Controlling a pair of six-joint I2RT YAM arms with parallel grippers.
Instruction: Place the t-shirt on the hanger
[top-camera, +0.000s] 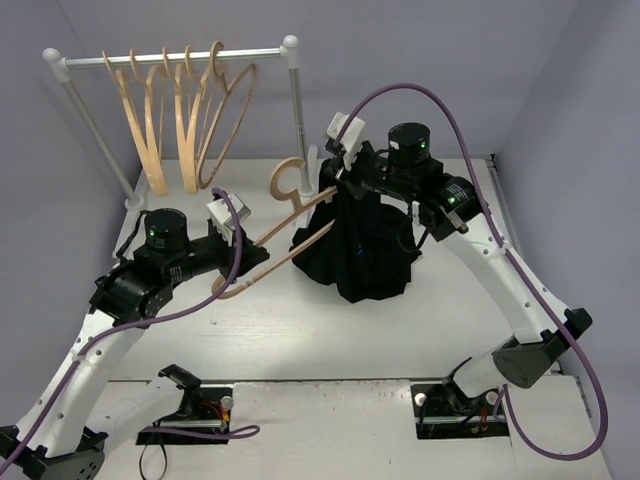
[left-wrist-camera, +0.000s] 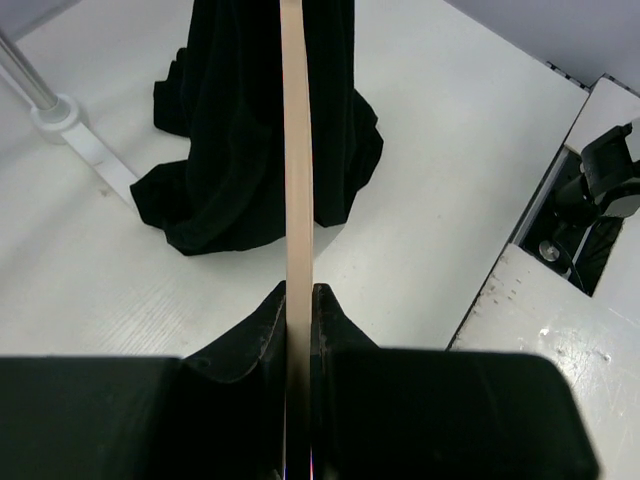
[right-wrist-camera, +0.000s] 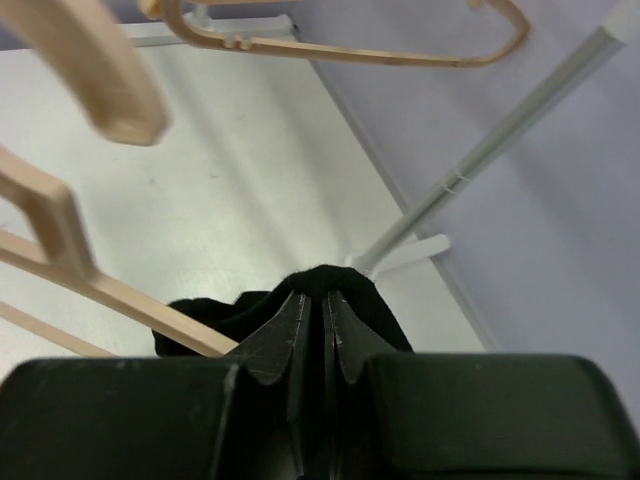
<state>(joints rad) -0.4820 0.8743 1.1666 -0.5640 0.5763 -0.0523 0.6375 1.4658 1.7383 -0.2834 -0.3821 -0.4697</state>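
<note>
Half done, by the look of it: the left tool pinches one shoulder of the hanger, its far end meeting the t-shirt, which the right tool pinches up by its top, hem pooled on the counter; threading and seating remain.

White table: black t-shirt hem pooled, rack standing.

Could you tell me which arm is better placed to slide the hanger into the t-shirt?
Probably the left: the left gripper is shut on one end of the hanger, whose far end points at the t-shirt. The right gripper is shut on the t-shirt's top, holding it up.
</note>
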